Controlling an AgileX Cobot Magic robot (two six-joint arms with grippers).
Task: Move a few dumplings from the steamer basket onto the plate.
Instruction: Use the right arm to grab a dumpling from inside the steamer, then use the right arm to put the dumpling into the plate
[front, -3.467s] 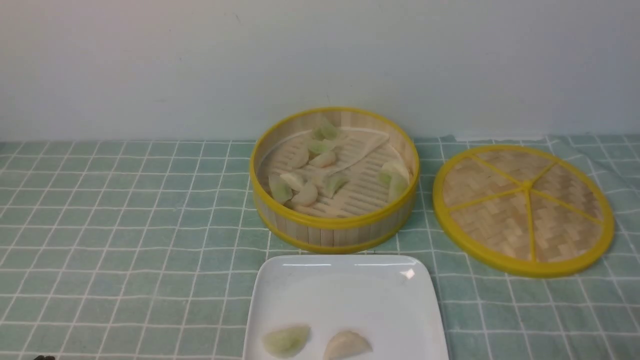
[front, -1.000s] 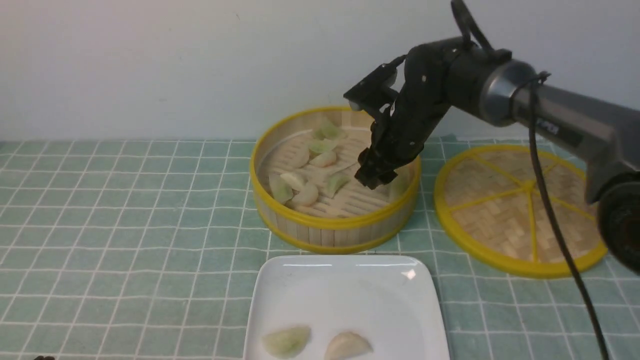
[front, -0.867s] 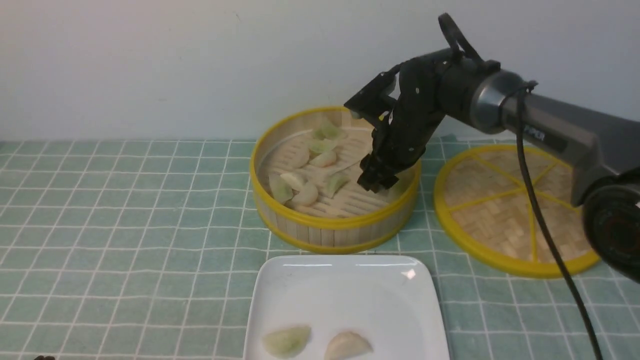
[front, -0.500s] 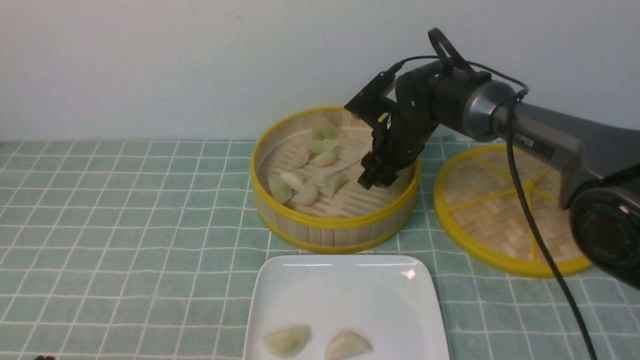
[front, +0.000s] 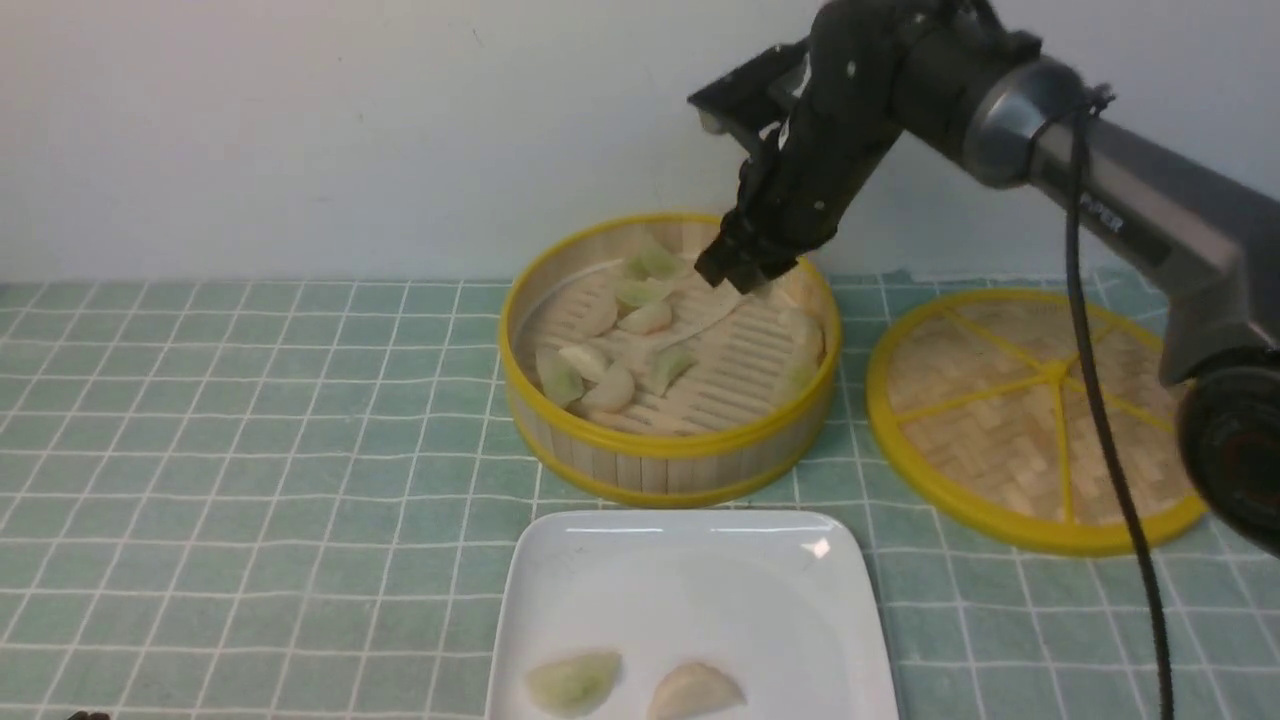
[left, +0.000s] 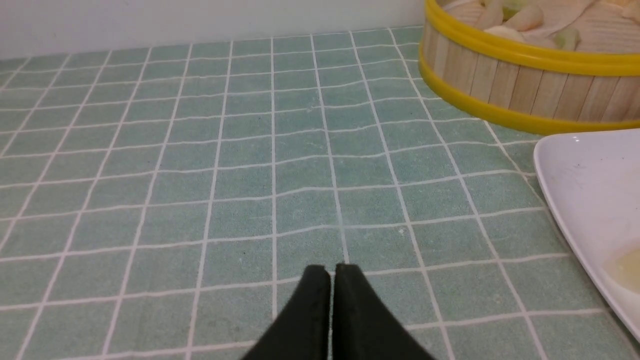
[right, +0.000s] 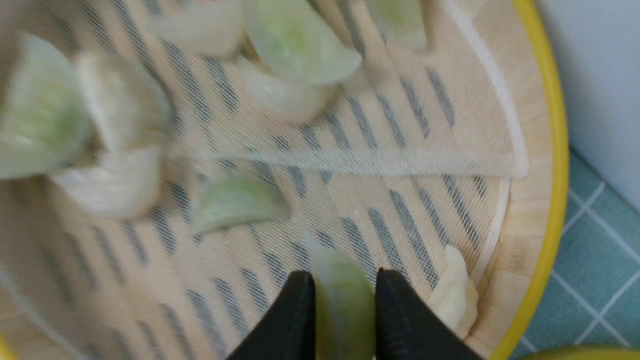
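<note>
The steamer basket (front: 665, 445) stands mid-table and holds several green and cream dumplings (front: 610, 385). My right gripper (front: 745, 272) hangs above the basket's far right part. In the right wrist view it (right: 345, 280) is shut on a pale green dumpling (right: 342, 305), raised off the mesh-lined floor. A cream dumpling (right: 455, 300) lies by the basket wall (right: 555, 175). The white plate (front: 700, 590) in front carries a green dumpling (front: 573, 682) and a cream one (front: 695, 690). My left gripper (left: 332, 270) is shut and empty, low over the cloth, left of the plate (left: 590, 200).
The flat woven yellow-rimmed lid (front: 1045, 415) lies right of the basket. A green checked cloth (front: 250, 450) covers the table. A pale wall stands close behind the basket. The basket (left: 525, 55) also shows in the left wrist view.
My right arm came in, dipped into the basket's right side, shut on a green dumpling and has now lifted it up and back. The left gripper has not moved.
</note>
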